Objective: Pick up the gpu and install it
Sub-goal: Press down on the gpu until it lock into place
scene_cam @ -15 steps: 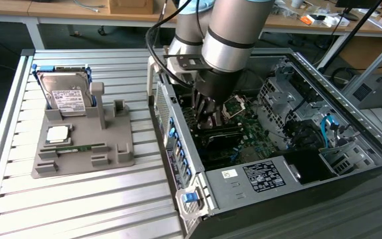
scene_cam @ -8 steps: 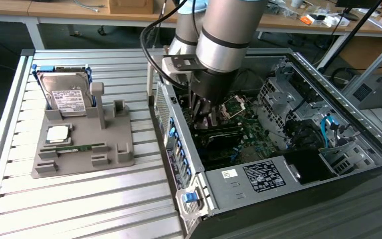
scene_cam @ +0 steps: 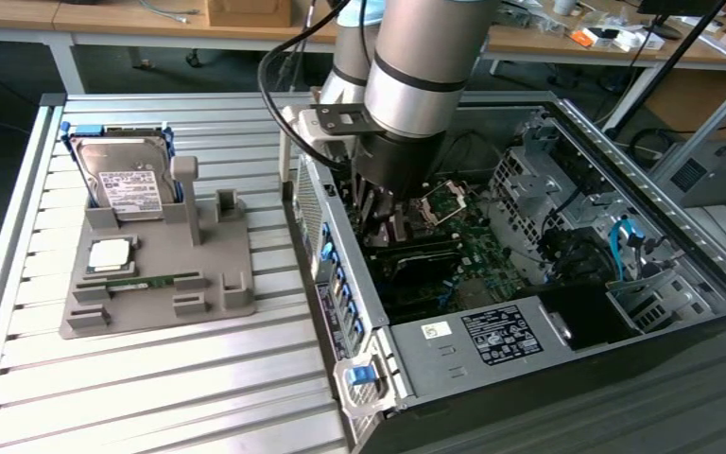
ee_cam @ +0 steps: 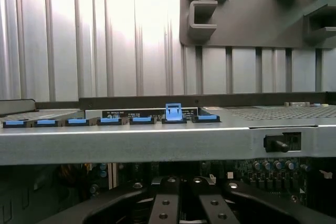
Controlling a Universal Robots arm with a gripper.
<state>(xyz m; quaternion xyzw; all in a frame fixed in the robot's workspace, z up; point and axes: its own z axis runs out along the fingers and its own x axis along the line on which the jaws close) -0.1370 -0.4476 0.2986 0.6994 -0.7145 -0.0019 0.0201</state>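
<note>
The gpu [scene_cam: 416,251] lies low inside the open computer case [scene_cam: 665,246], on the green board just below the gripper [scene_cam: 382,213]. The gripper's fingers [ee_cam: 167,205] are apart. A hard drive [scene_cam: 129,180] stands in the grey holder [scene_cam: 231,293] on the bench [scene_cam: 148,388].

Hard drive [scene_cam: 132,180] stands on holder [scene_cam: 148,284], at the exterior view's left of case [scene_cam: 490,350].

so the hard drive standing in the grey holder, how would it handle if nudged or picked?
The hard drive looks like a boxy metal block, so probably rigid and heavy for its size. It stands on edge in the grey holder, leaning back, so a sideways nudge would likely be checked by the slot. Its smooth faces may be slippery.
</note>
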